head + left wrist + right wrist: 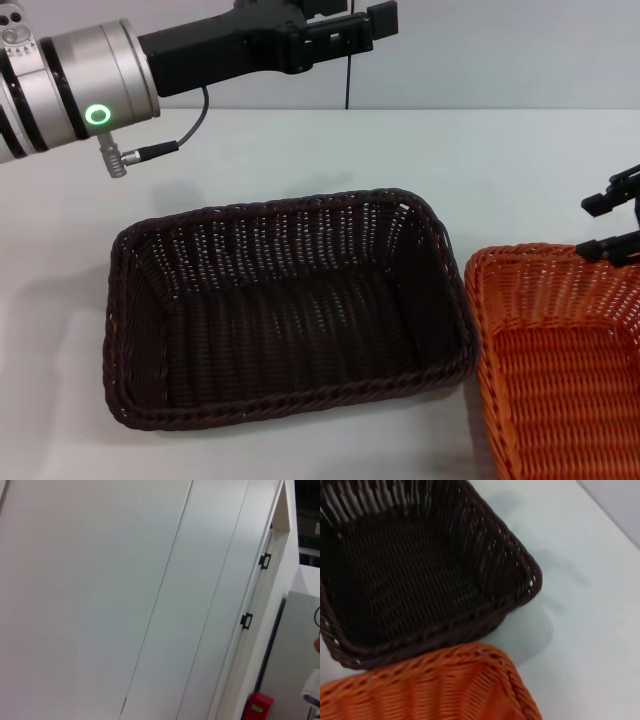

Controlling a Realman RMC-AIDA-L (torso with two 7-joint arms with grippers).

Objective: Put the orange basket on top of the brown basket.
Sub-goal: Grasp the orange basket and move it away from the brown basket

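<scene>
The brown basket (283,208) stands upright and empty on the white table, centre-left in the head view. The orange basket (520,254) stands beside it on the right, close to it, partly cut off by the picture's edge. My right gripper (612,224) hovers just above the orange basket's far rim, fingers apart, holding nothing. The right wrist view shows the brown basket's corner (522,560) and the orange basket's rim (435,662) side by side. My left gripper (362,24) is raised high at the back, away from both baskets.
The white table (300,140) runs back to a grey wall. The left arm's silver link and cable (150,150) hang over the table's back left. The left wrist view shows mostly wall panels (150,600).
</scene>
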